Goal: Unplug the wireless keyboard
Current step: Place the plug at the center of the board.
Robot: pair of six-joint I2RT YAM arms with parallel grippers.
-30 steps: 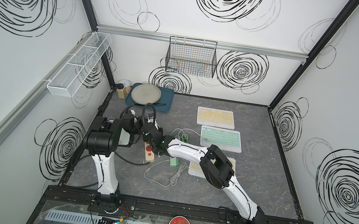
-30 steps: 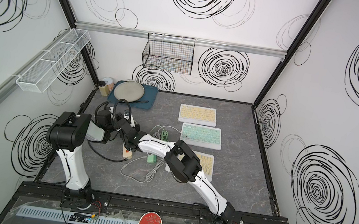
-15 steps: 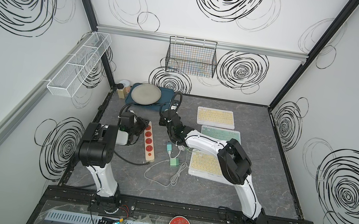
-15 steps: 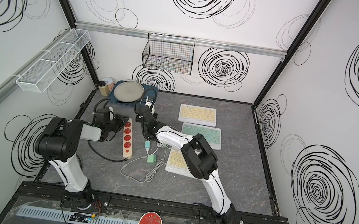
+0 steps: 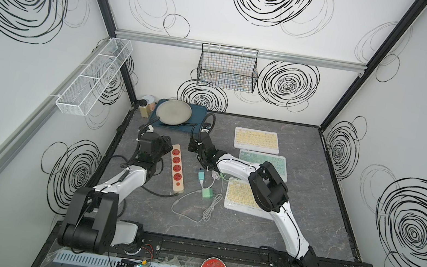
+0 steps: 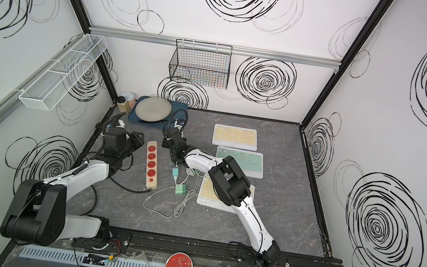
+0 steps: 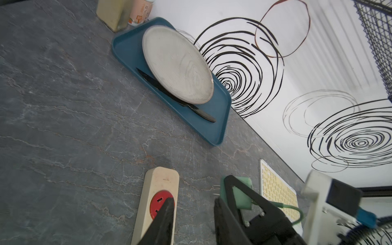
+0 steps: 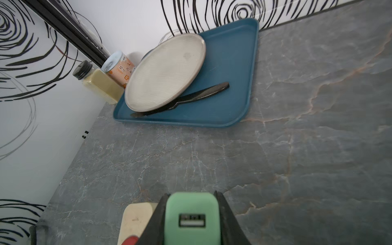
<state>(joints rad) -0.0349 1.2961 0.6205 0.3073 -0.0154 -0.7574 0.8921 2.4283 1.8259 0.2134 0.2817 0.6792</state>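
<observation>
1. The green charger (image 8: pixel 192 214) is being pinched between the fingers of the right tool (image 8: pixel 191 196), with its empty USB socket facing the wrist camera. It is hanging just past the far end of the power strip (image 5: pixel 177 169), out of the four red sockets (its prongs are showing bare in the left wrist view).
2. Three keyboards are lying on the right half of the tabletop (image 5: pixel 292 232): a back yellow keyboard (image 5: pixel 257 140), a green keyboard (image 5: pixel 274 160) and a near yellow keyboard (image 5: pixel 237 198). The right arm is hiding part of the last two.
3. The left tool (image 7: pixel 193 212) is hovering beside the strip's far end, fingers spread and gripping nothing.
4. A small mark is showing on the strip's end, too faint to read. The can (image 8: pixel 119 67) is carrying orange printed characters that I cannot make out.
5. A teal adapter (image 5: pixel 201 177), a second green adapter (image 5: pixel 207 194) and a white cable (image 5: pixel 189 208) are lying between the strip and the near keyboard.
6. A blue tray (image 8: pixel 231 63) is sitting by the back wall, bearing a grey plate (image 8: pixel 165 72) and a black knife (image 8: pixel 191 96).
</observation>
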